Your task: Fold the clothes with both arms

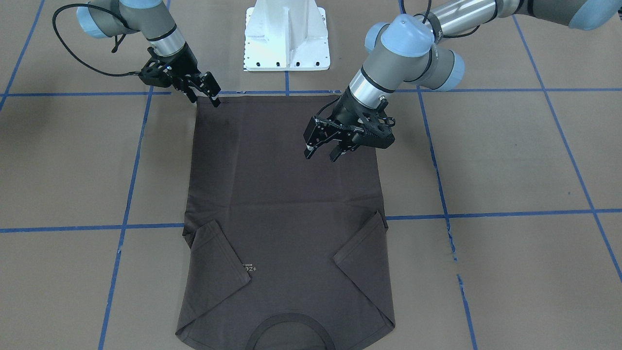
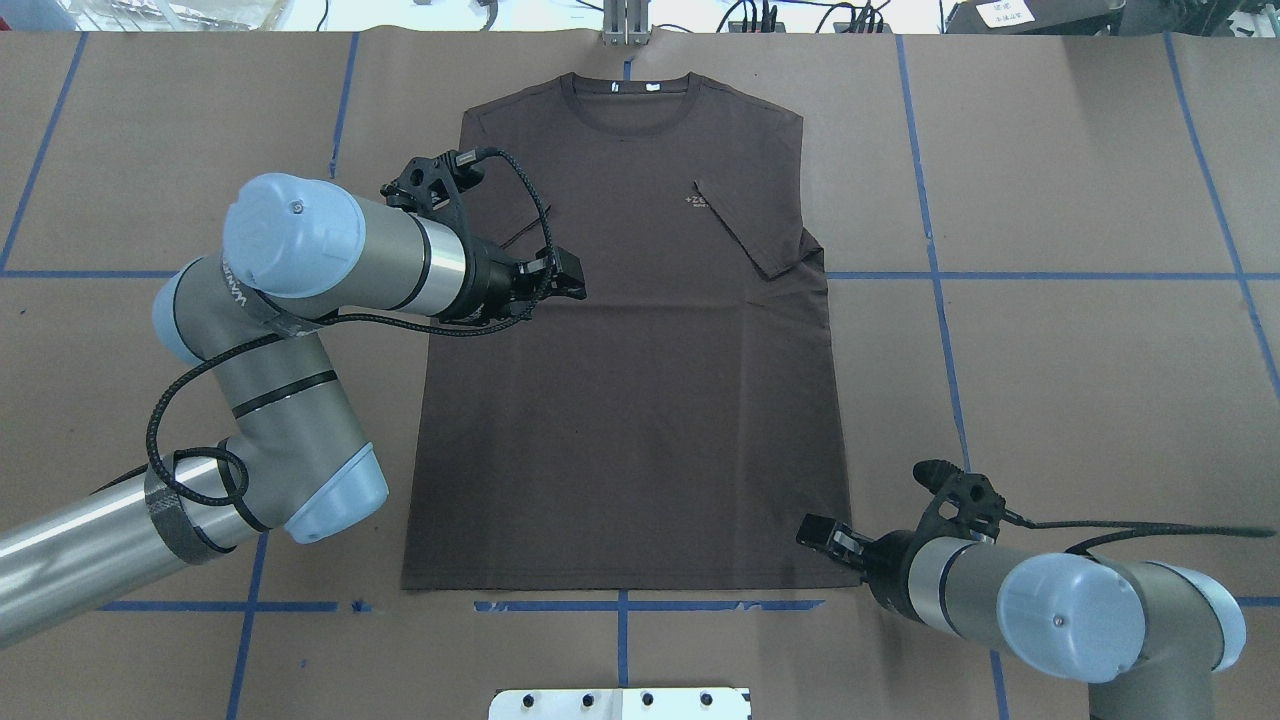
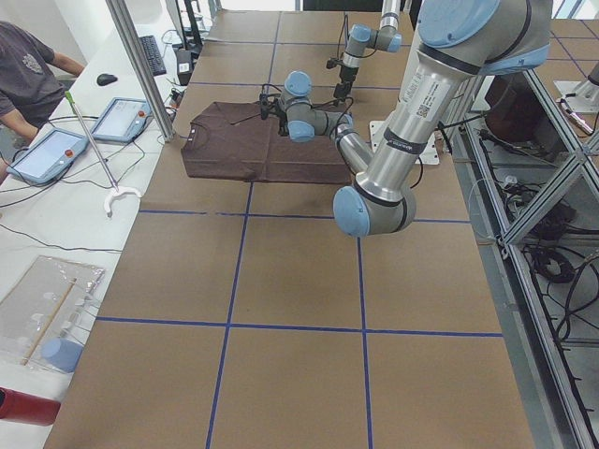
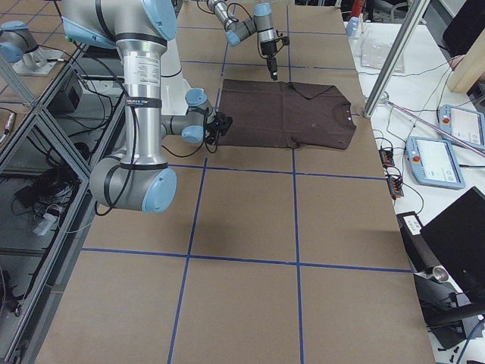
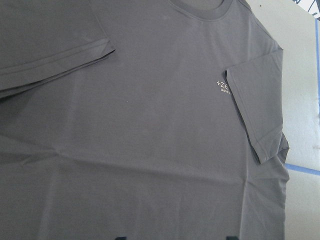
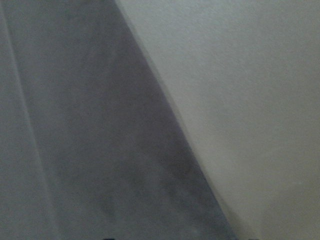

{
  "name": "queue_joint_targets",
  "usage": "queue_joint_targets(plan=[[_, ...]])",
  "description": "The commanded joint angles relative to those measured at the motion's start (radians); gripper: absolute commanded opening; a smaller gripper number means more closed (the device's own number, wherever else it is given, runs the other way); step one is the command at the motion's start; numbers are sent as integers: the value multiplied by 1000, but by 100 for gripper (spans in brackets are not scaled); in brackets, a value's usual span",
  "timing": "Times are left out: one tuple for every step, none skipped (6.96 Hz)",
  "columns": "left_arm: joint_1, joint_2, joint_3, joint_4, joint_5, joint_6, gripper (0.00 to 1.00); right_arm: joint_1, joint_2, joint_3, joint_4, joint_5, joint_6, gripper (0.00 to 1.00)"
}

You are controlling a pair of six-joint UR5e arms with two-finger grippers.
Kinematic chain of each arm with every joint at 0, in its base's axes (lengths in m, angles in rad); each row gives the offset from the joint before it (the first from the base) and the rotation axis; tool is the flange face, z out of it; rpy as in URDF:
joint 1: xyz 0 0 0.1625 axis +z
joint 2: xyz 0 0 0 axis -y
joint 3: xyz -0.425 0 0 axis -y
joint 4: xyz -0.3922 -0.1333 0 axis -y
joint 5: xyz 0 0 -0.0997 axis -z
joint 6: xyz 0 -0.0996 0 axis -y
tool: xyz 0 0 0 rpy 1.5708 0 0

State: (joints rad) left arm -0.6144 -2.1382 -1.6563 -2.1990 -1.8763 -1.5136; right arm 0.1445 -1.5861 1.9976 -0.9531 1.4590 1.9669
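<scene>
The dark brown-grey T-shirt [image 1: 286, 194] [image 2: 630, 400] lies flat on the table, chest up, with its collar [image 2: 625, 95] on the far side from the robot. Both short sleeves are folded in over the chest, and one edge meets the pale logo [image 5: 223, 86]. My left gripper [image 1: 321, 153] [image 2: 570, 280] hovers open above the shirt's middle, toward its left side, with nothing between its fingers. My right gripper [image 1: 214, 95] [image 2: 815, 530] is low at the shirt's near right hem corner. It is open, with the fabric edge [image 6: 165, 125] running between its fingers.
The white pedestal base [image 1: 286, 39] [image 2: 620, 705] stands just behind the hem. Blue tape lines [image 2: 930, 275] grid the brown table cover. A seated person [image 3: 23, 65] and tablets [image 3: 117, 117] are beyond the collar end, past a metal post [image 3: 140, 65].
</scene>
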Motion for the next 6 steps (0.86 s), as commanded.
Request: queue_joint_targets(plan=[[2, 8, 1, -1, 0, -2, 73, -40, -20, 4, -41, -51, 23, 81], [2, 8, 6, -1, 0, -19, 73, -39, -20, 15, -44, -57, 24, 58], [2, 8, 10, -1, 0, -20, 73, -39, -21, 26, -47, -58, 24, 8], [2, 8, 13, -2, 0, -20, 73, -40, -21, 26, -47, -60, 24, 0], [4, 8, 13, -1, 0, -20, 74, -39, -21, 42, -49, -59, 23, 0], [13, 18, 12, -2, 2, -20, 75, -42, -21, 41, -49, -60, 23, 0]])
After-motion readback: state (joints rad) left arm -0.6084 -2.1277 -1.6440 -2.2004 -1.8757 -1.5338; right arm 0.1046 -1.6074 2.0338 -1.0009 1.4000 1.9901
